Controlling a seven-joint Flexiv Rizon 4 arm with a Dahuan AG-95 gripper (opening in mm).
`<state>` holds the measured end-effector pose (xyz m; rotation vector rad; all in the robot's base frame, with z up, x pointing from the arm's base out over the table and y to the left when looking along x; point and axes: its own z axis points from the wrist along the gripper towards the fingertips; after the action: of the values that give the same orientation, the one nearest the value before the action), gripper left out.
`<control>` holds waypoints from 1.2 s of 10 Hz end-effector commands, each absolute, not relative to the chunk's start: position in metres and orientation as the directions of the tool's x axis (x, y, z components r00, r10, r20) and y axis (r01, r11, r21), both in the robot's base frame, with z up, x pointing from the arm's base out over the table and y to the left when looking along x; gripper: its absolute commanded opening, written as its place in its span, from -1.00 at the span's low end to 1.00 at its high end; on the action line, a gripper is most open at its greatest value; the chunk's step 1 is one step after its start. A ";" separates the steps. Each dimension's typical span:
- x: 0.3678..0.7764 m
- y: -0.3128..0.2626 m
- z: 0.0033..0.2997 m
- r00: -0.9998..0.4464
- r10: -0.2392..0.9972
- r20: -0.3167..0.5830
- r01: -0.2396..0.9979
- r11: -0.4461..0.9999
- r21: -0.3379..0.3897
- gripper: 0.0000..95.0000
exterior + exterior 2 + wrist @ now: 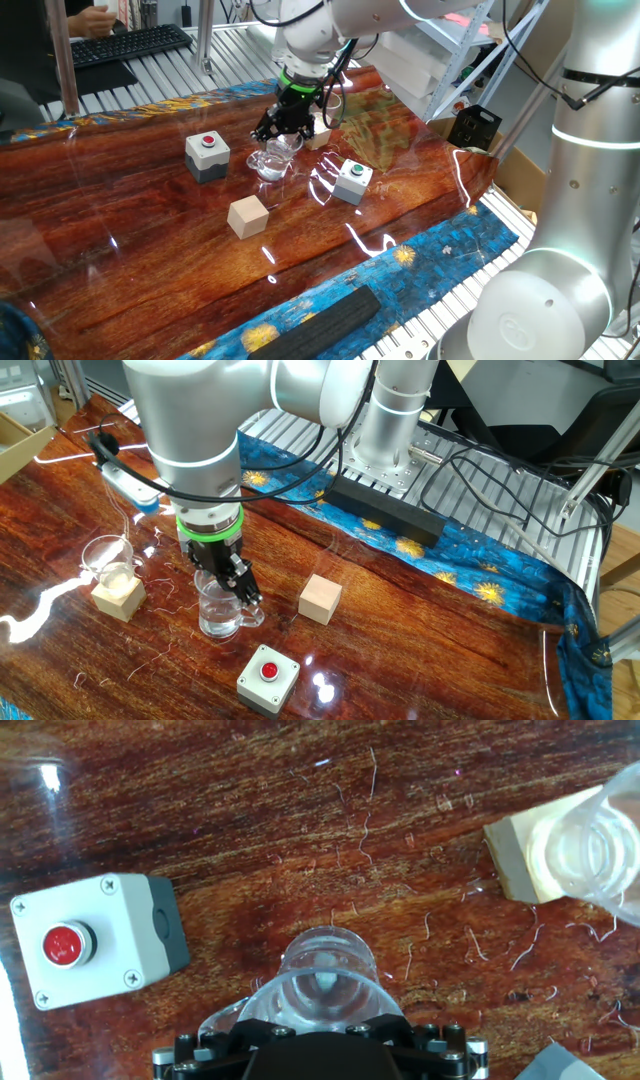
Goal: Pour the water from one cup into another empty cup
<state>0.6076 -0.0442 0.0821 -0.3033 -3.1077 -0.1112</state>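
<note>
Scanning the other fixed view from the left, we find the empty cup (107, 556) perched on a wooden cube (118, 598), then the glass mug (222, 608) on the surface (420, 630) directly under our gripper (228, 582). The fingers stand wide on either side of the mug, with no grip evident yet. We judge it rigid, slick, breakable and light with little water, so we should clamp the body squarely, clear of the handle.

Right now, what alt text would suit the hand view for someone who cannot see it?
Seen from above, an open pincer straddles a clear glass mug on a dark wooden table. A red-button box lies left; a smaller clear cup stands on a wooden cube at right.
</note>
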 end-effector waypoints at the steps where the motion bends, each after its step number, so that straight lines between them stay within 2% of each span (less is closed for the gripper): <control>1: 0.609 -0.045 0.080 -0.978 0.207 0.030 0.209 0.976 0.067 -1.00; 2: 0.609 -0.045 0.081 -0.978 0.207 0.031 0.209 0.976 0.061 -0.60; 3: 0.611 -0.045 0.082 -0.977 0.212 0.032 0.213 0.976 0.052 -0.60; 4: 0.611 -0.045 0.082 -0.976 0.216 0.032 0.217 0.975 0.052 -0.20; 5: 0.612 -0.044 0.082 -0.975 0.221 0.032 0.223 0.973 0.052 -0.20; 6: 0.612 -0.044 0.082 -0.974 0.224 0.032 0.225 0.973 0.053 0.20; 7: 0.612 -0.044 0.082 -0.973 0.229 0.033 0.230 0.972 0.052 0.20; 9: 0.612 -0.044 0.082 -0.968 0.248 0.034 0.249 0.967 0.050 1.00; 12: 0.612 -0.044 0.082 -0.970 0.241 0.026 0.242 0.969 0.043 1.00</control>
<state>0.6127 -0.0440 0.0808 -0.3793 -3.0998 -0.0698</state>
